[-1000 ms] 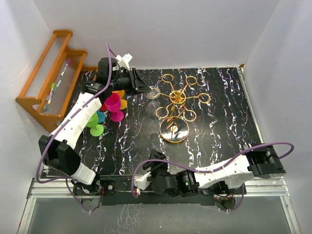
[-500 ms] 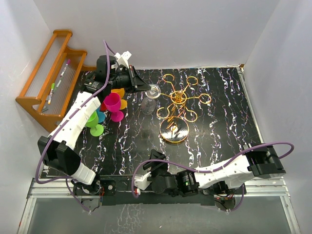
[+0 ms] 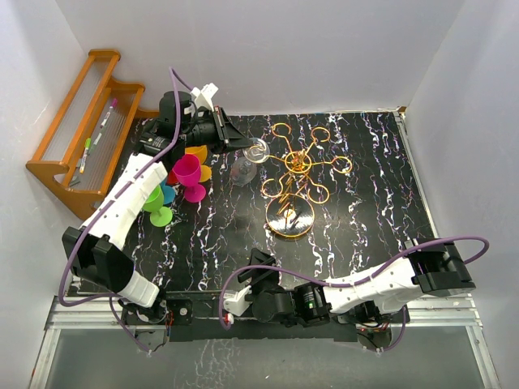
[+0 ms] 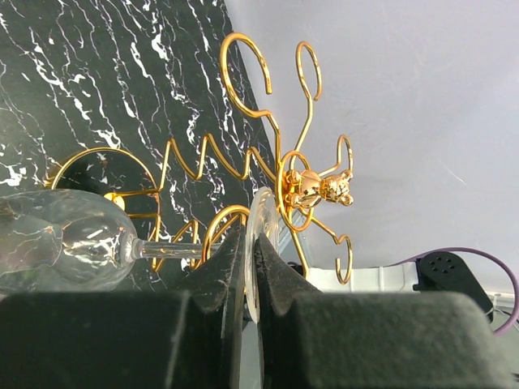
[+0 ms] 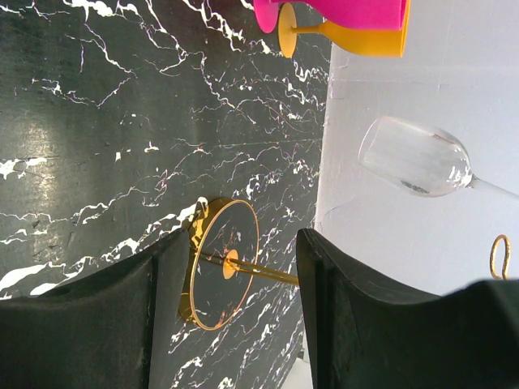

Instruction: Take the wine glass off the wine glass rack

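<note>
Left arm: your left gripper clamps the clear wine glass by its foot, so the bowl hangs free just beside the gold wire rack | Right arm: your right gripper rests parted, unused.

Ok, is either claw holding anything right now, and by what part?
The left claw pinches the wine glass by its flat round foot; the right claw holds nothing.

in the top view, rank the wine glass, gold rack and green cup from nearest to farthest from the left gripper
1. wine glass: clamped by its foot in the left gripper.
2. gold rack: just to the gripper's right, toward mid-table.
3. green cup: on the table's left side, closer to the arm bases.
</note>
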Controlling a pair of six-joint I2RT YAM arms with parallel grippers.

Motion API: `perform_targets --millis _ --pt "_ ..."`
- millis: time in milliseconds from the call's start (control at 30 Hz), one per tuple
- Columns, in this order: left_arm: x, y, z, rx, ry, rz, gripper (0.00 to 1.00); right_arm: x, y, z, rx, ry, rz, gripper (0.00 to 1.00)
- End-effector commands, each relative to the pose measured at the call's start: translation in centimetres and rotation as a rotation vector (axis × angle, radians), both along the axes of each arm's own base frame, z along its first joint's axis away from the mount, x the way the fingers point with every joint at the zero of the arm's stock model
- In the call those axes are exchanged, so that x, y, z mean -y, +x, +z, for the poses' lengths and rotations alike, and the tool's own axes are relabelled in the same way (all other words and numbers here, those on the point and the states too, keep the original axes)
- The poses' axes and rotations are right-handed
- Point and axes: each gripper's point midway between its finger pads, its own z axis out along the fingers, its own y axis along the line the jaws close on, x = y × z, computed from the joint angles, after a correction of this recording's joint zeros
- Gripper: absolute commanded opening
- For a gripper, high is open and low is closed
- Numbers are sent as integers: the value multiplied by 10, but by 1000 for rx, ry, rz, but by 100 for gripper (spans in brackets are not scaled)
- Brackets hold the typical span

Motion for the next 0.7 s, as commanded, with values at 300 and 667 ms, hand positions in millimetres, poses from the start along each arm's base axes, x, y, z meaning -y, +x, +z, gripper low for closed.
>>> perform_targets --millis 300,667 --pt "8 -14 55 95 -155 -48 0 -7 -21 13 -4 60 53 57" --pt "15 -9 53 69 -150 -67 0 -7 -21 15 -8 69 52 57"
